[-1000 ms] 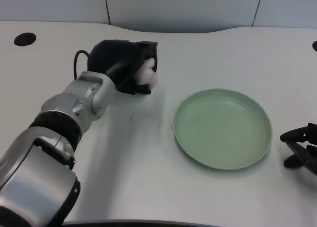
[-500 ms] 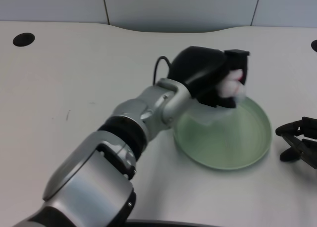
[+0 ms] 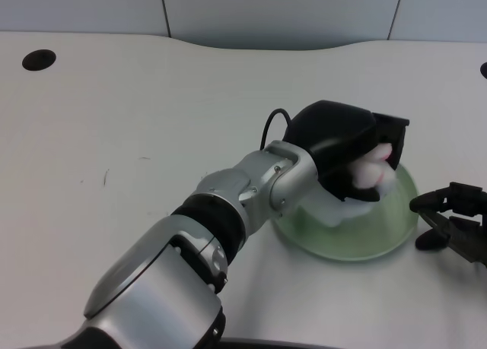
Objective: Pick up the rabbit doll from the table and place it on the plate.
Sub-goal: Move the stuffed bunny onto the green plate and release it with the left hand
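Above plate (image 3: 396,231): rabbit doll (image 3: 374,170) inside left hand's (image 3: 351,153) fingers (image 3: 395,140)

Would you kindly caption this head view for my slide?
Left hand holds the rabbit doll over the green plate, not yet released.

left hand (image 3: 346,147) extended forward, fingers (image 3: 358,185) curled

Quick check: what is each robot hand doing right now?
Left robot hand: closed around the small white and pink rabbit doll, above the round green plate.
Right robot hand: holding nothing, at the table's right edge.
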Motion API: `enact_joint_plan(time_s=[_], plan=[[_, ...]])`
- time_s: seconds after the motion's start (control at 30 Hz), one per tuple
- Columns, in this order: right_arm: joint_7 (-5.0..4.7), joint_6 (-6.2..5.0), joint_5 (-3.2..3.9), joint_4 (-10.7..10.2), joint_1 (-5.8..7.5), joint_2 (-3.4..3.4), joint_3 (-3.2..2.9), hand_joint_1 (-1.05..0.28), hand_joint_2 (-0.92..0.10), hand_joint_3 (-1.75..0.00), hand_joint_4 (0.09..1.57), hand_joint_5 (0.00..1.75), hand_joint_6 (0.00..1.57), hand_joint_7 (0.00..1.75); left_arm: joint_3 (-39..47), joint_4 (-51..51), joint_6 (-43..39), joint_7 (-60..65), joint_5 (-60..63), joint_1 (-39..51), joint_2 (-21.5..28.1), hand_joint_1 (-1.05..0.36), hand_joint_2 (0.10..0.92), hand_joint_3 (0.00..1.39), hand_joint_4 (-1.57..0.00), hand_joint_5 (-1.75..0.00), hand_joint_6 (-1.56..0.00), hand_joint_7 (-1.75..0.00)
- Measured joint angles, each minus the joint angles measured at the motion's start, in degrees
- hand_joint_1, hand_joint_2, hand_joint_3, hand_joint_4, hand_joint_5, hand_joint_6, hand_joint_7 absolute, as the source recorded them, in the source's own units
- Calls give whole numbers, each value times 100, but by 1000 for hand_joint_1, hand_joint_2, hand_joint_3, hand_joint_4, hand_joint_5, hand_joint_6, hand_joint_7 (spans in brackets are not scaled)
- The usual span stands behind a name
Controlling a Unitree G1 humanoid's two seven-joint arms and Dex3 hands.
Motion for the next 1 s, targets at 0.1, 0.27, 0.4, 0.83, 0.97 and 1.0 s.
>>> enact_joint_plan(time_s=[0.1,0.27,0.4,0.83,0.97,1.0], plan=[[8,19,5,-48,24,7,-1,-823,-920,-58,941,944,889,814,-86,50,218,-113,68,10,1,-533,860,85,-371,-1415,-288,-1283],[18,49,5,-137,42,20,-1,-823,-921,-58,943,942,896,817,-258,63,260,-188,205,10,55,-638,918,10,-164,-1085,-168,-919],[23,57,5,-150,48,26,-1,-822,-921,-58,944,941,897,815,-265,63,261,-189,205,10,55,-641,921,7,-163,-1068,-172,-895],[25,60,5,-162,55,27,-1,-822,-921,-58,945,939,898,812,-270,63,263,-189,205,10,55,-641,921,7,-166,-1061,-182,-876],[26,61,5,-162,56,27,-1,-822,-921,-58,945,939,899,812,-270,63,263,-190,205,10,55,-641,921,7,-167,-1061,-183,-874],[26,61,5,-162,56,27,-1,-822,-921,-58,945,939,899,811,-270,63,263,-190,205,10,55,-641,921,7,-167,-1061,-183,-874]])
